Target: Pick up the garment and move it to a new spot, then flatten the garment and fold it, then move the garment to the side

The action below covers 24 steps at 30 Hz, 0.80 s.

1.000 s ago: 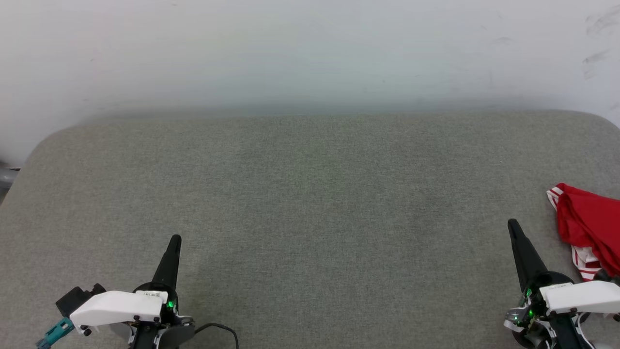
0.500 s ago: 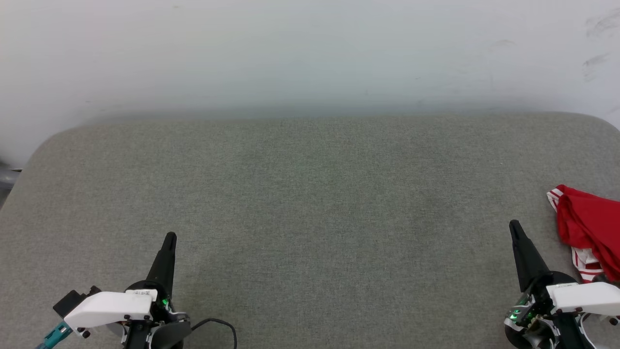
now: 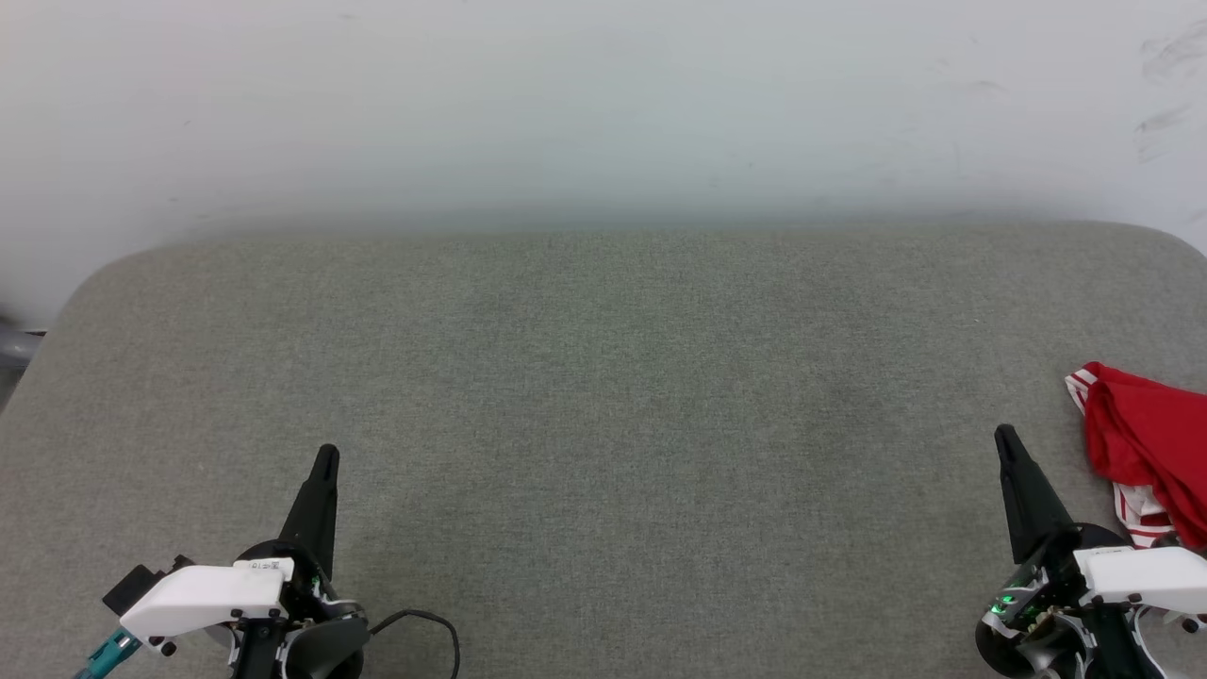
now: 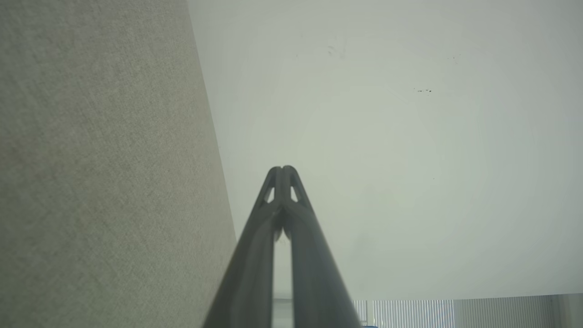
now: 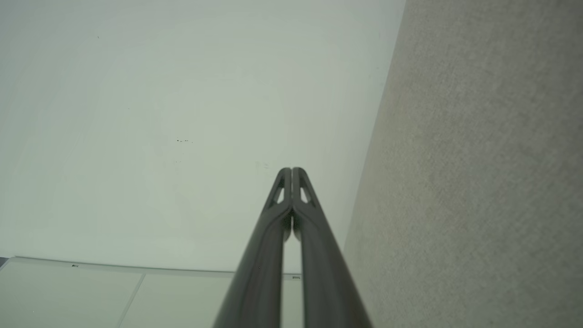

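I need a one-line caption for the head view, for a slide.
Shut left gripper and right gripper above the grey table; crumpled red garment beside the right one.

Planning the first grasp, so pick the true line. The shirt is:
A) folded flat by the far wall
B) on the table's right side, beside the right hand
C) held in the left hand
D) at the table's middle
B: the shirt lies crumpled on the right side of the table, next to the right hand, which is shut on nothing.
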Available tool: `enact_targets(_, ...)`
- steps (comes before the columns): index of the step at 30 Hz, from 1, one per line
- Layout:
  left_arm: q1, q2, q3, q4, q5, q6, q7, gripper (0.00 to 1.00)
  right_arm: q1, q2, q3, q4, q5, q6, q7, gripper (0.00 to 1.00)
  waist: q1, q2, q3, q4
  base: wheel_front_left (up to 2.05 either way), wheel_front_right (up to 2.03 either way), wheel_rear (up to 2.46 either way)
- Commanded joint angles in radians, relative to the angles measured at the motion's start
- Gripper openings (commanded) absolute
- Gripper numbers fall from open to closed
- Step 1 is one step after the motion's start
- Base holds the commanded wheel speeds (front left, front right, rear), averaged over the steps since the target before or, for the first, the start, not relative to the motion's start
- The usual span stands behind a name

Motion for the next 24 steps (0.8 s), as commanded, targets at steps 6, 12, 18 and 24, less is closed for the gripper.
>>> enact_targets(6, -0.009, -0.001, 0.004, 0.001, -0.001, -0.002, 0.002, 0.00, -0.013, 0.005, -0.003, 0.001, -0.002, 0.000, 0.002, 0.00, 0.0000, 0.0000, 0.000, 0.000, 0.00, 0.00, 0.00)
enact_targets(12, -0.009, -0.002, 0.004, 0.001, 0.000, -0.002, 0.003, 0.00, -0.013, 0.006, -0.005, 0.002, -0.004, 0.000, 0.005, 0.00, 0.0000, 0.0000, 0.000, 0.000, 0.00, 0.00, 0.00)
enact_targets(18, -0.009, -0.002, 0.004, 0.001, 0.000, -0.002, 0.004, 0.00, -0.013, 0.008, -0.007, 0.002, -0.006, 0.000, 0.007, 0.00, 0.0000, 0.0000, 0.000, 0.000, 0.00, 0.00, 0.00)
enact_targets(24, -0.009, -0.002, 0.005, 0.001, 0.000, -0.002, 0.004, 0.00, -0.014, 0.009, -0.009, 0.002, -0.009, 0.000, 0.007, 0.00, 0.0000, 0.0000, 0.000, 0.000, 0.00, 0.00, 0.00)
